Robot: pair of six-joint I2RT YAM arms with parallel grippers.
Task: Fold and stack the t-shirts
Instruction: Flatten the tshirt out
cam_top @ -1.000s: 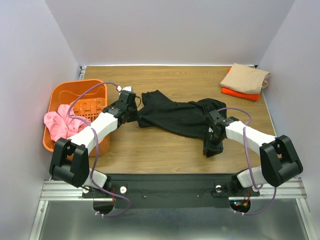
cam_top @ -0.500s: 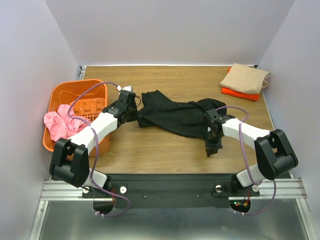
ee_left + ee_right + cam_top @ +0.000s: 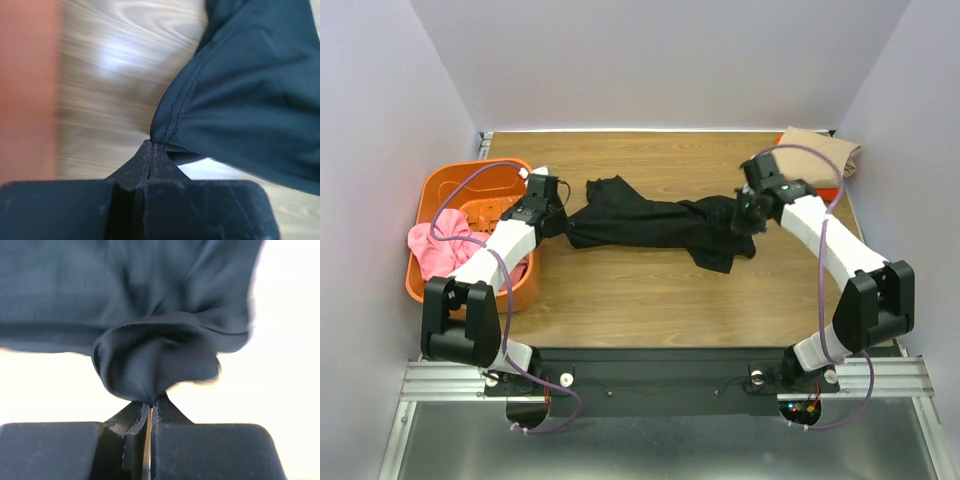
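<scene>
The fingers of the left gripper point(image 3: 151, 145) are pressed together, with a stitched edge of the black soft cloth t-shirt point(image 3: 650, 225) pinched right at their tips. The wrist view shows a seamed corner, probably a hem or sleeve end. The right gripper point(image 3: 150, 402) is clamped just as tight on a bunched fold at the shirt's other end. That wad is crumpled and blurred, so I cannot tell which part of the garment it is.

Between the two grips the shirt runs across the middle of the brown wooden table point(image 3: 650, 300) as a long, twisted band. It sags onto the wood in the centre, and a loose flap hangs below the right-hand grip. It is not spread flat, and no fold has been made in it.

Outward from there, a tan cloth shirt point(image 3: 820, 150) lies folded at the far right corner. A sliver of the bright orange shirt point(image 3: 835, 189) shows beneath it, so the two already form a stack. At the left, just beside the left gripper, stands a rigid orange plastic basket point(image 3: 450, 185) with a pink cloth point(image 3: 435, 245) lying in it against its left rim.

By my reading the step in hand is stretching the black shirt out before folding it. The next move calls for the right gripper to open and let go of the shirt. The right-hand grip may have more than one layer gathered in it, so the cloth might not open cleanly.
</scene>
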